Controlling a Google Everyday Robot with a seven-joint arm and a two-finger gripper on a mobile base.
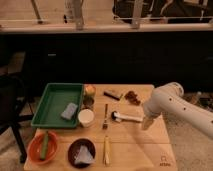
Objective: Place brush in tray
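Note:
The brush point(126, 117) lies on the wooden table, right of centre, white handle pointing right and dark head to the left. The green tray point(52, 95) sits at the left of the table with a grey-blue sponge point(69, 111) inside. My gripper point(146, 123) hangs at the end of the white arm point(175, 106), right at the brush handle's right end, well above the table.
A dark fork point(105, 116) lies left of the brush. A white cup point(86, 117), a jar point(89, 91), a dark block point(113, 94) and brown bits point(133, 97) stand mid-table. An orange bowl point(43, 147), a dark bowl point(81, 151) and a yellow stick point(106, 149) are at the front.

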